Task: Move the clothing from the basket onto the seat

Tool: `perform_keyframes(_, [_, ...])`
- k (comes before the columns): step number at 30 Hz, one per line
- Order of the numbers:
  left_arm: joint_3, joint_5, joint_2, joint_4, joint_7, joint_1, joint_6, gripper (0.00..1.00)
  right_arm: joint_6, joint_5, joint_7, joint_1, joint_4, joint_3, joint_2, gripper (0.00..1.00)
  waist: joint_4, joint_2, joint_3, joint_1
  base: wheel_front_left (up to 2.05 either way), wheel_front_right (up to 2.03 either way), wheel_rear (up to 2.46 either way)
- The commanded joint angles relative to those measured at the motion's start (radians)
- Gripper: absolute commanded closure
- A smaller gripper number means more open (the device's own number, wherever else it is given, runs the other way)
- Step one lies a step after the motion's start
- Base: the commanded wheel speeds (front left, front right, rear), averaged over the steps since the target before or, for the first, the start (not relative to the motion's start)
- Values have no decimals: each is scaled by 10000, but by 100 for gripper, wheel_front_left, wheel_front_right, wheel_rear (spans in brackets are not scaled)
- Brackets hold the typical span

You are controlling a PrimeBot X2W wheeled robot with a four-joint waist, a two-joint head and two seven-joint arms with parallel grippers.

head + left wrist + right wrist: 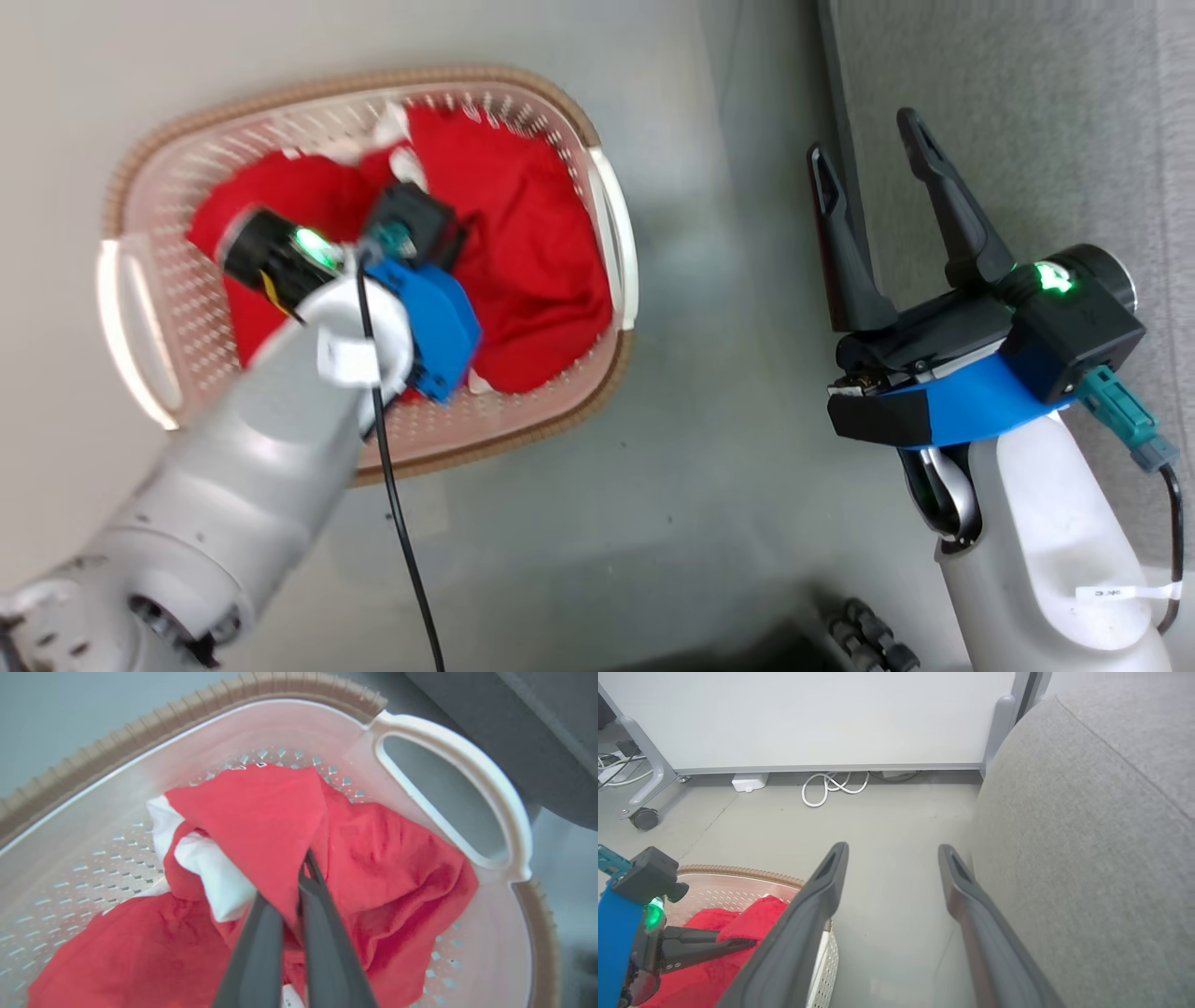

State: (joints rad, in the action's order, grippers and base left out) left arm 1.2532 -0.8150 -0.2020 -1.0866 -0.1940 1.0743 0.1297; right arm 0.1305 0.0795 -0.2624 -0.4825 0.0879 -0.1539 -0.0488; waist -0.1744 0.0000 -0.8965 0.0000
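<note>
In the basket (196, 711), the left pincer (299, 882) pinches the clothing (261, 812), its tag (289, 1001) unreadable.

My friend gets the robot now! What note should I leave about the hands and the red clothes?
Left hand: down inside the basket, shut on a fold of the red clothing.
Right hand: open, holding nothing, up beside the grey seat.
Done: only the grip. All the clothing I can see lies in the basket.
Left: lift the clothing out and put it on the seat.
</note>
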Motion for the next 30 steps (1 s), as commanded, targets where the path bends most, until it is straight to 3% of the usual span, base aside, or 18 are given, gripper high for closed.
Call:
perform_keyframes(1, [63,-175,107,221,-299,-242,12,100,4,-120,-39,197,79,65,-29,0,249,0,604,0,0,0,0])
perform_keyframes(8, [111,-311,343,850,-714,-847,12,100,4,-258,-37,632,397,196,-29,0,641,0,1797,0,0,0,0])
perform_keyframes(30, [-3513,2592,158,4855,-726,-3154,-268,100,4,-348,-37,2084,1150,214,-29,0,1418,0,5535,0,0,0,0])
